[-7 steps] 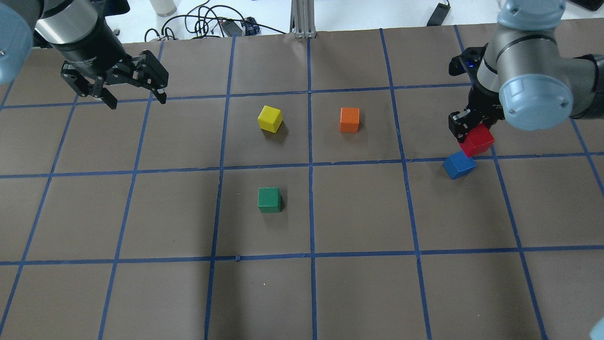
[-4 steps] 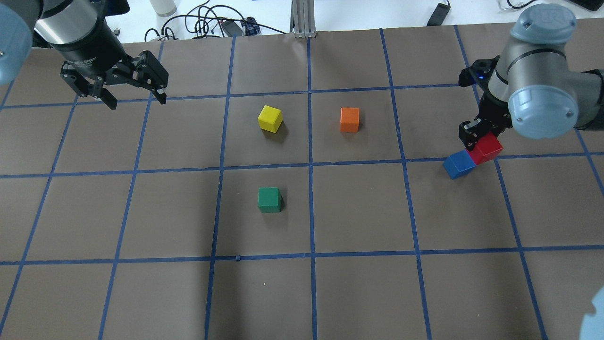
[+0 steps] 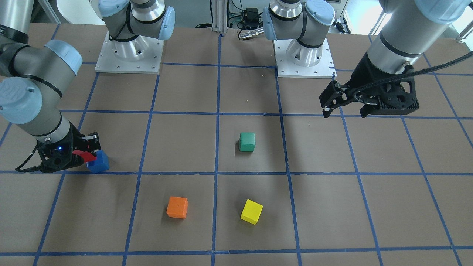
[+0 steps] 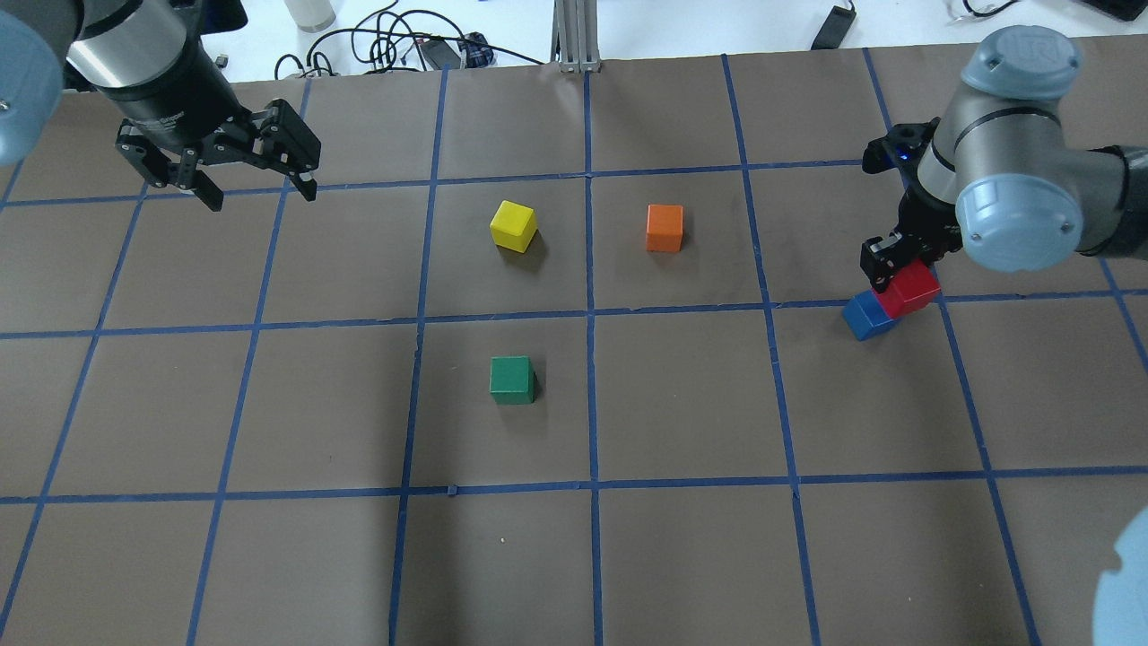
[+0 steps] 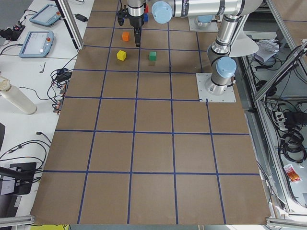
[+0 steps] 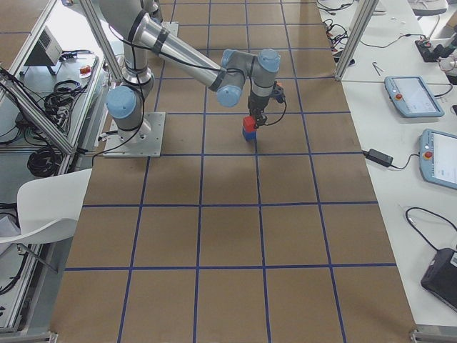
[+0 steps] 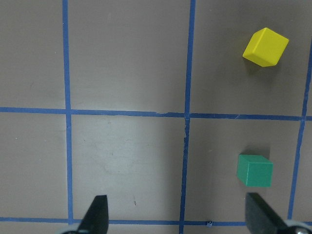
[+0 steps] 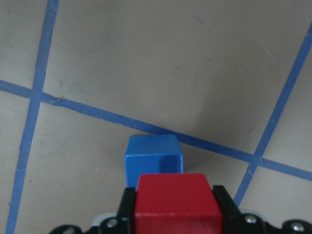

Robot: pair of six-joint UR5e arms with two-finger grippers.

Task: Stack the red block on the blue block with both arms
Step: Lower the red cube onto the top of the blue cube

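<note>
The red block (image 8: 174, 200) is clamped between the two fingers of the right pincer (image 4: 904, 269), which are shut on its opposite sides so that the top and front faces show. It is carried this way, I judge, so that it can be set down flat on the blue block (image 8: 153, 153). The blue block rests on the surface (image 4: 682, 538), just under the pincer's tips and a little ahead of them. In the wrist view its front half pokes out past the red one, so the two look not quite squared up. Whether they already touch, I cannot tell. The right arm reaches out from its base with the forearm about level and the wrist turned straight down over the pair. The left pincer (image 4: 261, 193) hangs well apart from all this, far across the surface, its fingers spread wide with nothing between them and tilted down; that arm seems parked out of the way. Below and ahead of the left pincer lie the green block (image 7: 255, 170) and the yellow block (image 7: 265, 47). The orange block (image 4: 665, 227) sits between the two pincers.
</note>
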